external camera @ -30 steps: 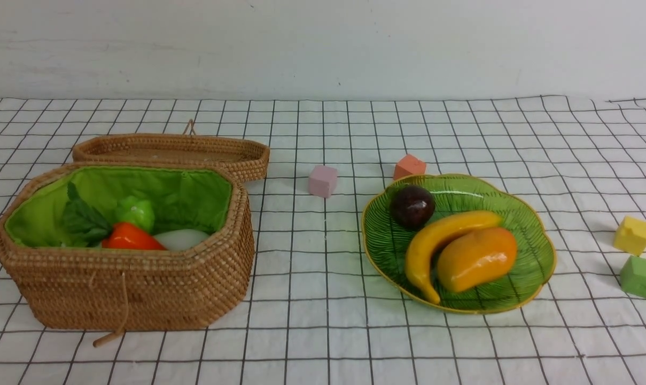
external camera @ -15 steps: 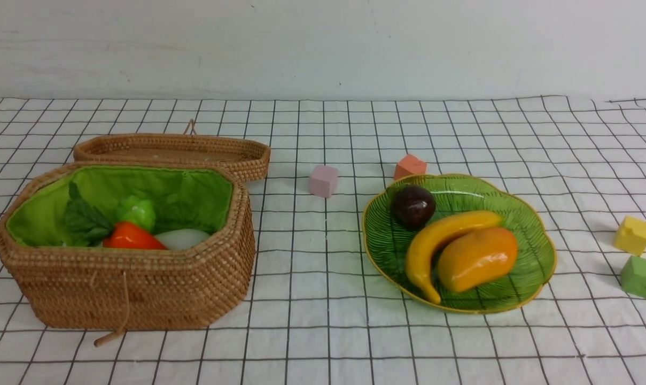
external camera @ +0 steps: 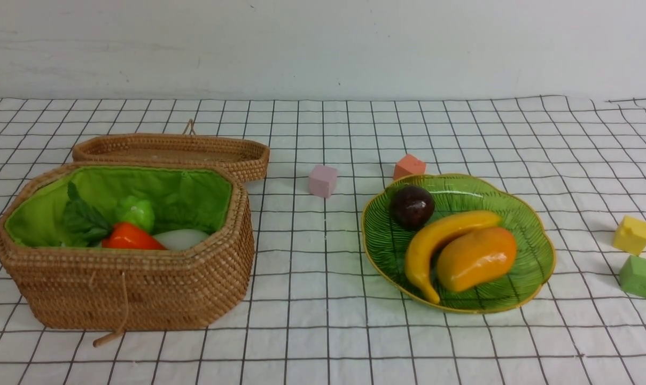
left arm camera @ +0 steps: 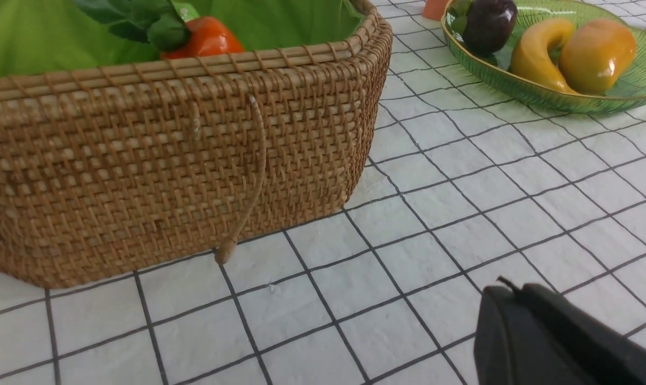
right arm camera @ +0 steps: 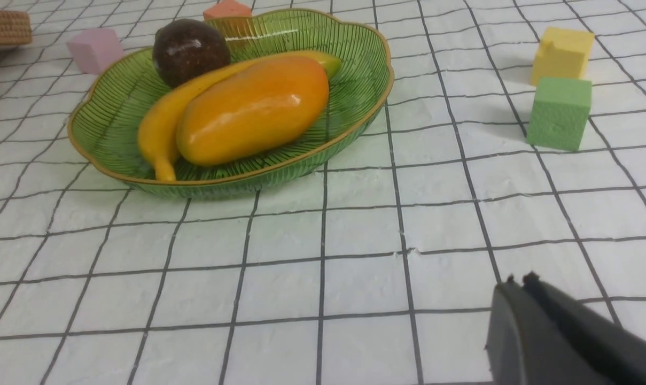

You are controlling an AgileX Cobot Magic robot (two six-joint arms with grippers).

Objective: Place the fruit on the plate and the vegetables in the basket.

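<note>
The banana (external camera: 435, 243), mango (external camera: 476, 259) and dark purple mangosteen (external camera: 412, 206) lie on the green plate (external camera: 536, 240) at the right. The carrot (external camera: 131, 237), white radish (external camera: 183, 239) and light green gourd (external camera: 137, 212) lie inside the green-lined wicker basket (external camera: 130, 289) at the left. Neither arm shows in the front view. My left gripper (left arm camera: 510, 291) is shut and empty, low over the cloth in front of the basket (left arm camera: 141, 160). My right gripper (right arm camera: 518, 283) is shut and empty, over the cloth in front of the plate (right arm camera: 355, 123).
The flat wicker lid (external camera: 173, 152) lies behind the basket. A pink cube (external camera: 323, 181) and an orange cube (external camera: 409, 166) sit behind the plate. A yellow cube (external camera: 632, 235) and a green cube (external camera: 640, 276) sit at the far right. A checked cloth covers the table.
</note>
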